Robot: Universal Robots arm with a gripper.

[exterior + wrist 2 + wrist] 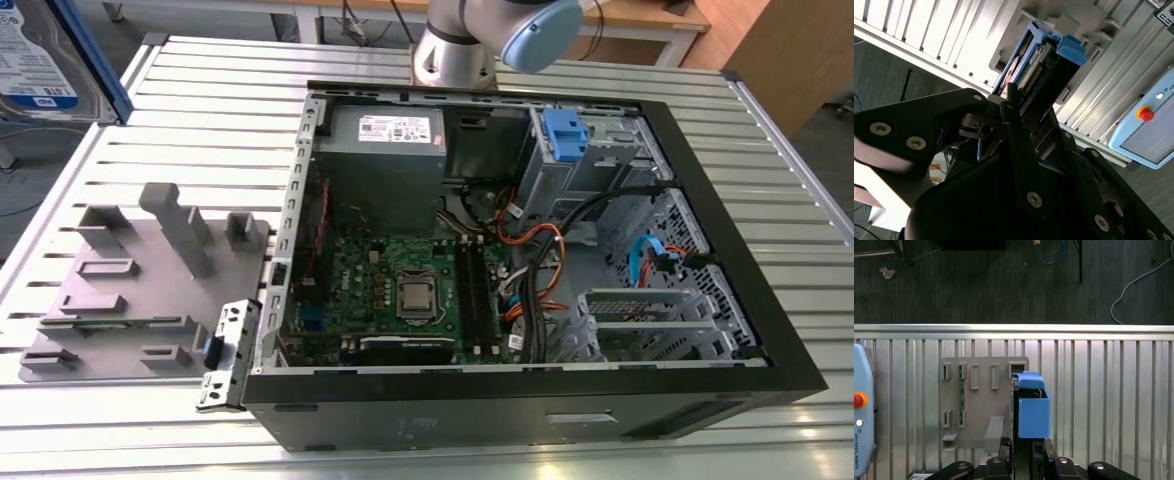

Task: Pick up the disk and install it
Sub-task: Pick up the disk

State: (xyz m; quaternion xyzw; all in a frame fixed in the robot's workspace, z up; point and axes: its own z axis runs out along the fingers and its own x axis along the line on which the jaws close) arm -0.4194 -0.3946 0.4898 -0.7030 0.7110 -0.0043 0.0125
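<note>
My gripper (1024, 447) is shut on the disk (1032, 410), which I hold on edge above the grey holder plate (979, 400). In the first wrist view the disk's blue plastic carrier frame faces the camera. The second wrist view shows the disk (1040, 65) clamped between the dark fingers (1013, 100), with its connector edge and blue frame visible. In the exterior view the disk (47, 60) appears at the upper left corner, showing a blue-and-white label and a blue frame edge. It is well off the table there.
The open computer case (747, 300) lies on the slatted table, with the motherboard (400, 290), the power supply box (387, 135) and a drive cage with a blue handle (567, 135) inside. The grey holder plate (134, 280) lies to the exterior view's left. A teach pendant (861, 420) lies beside the plate.
</note>
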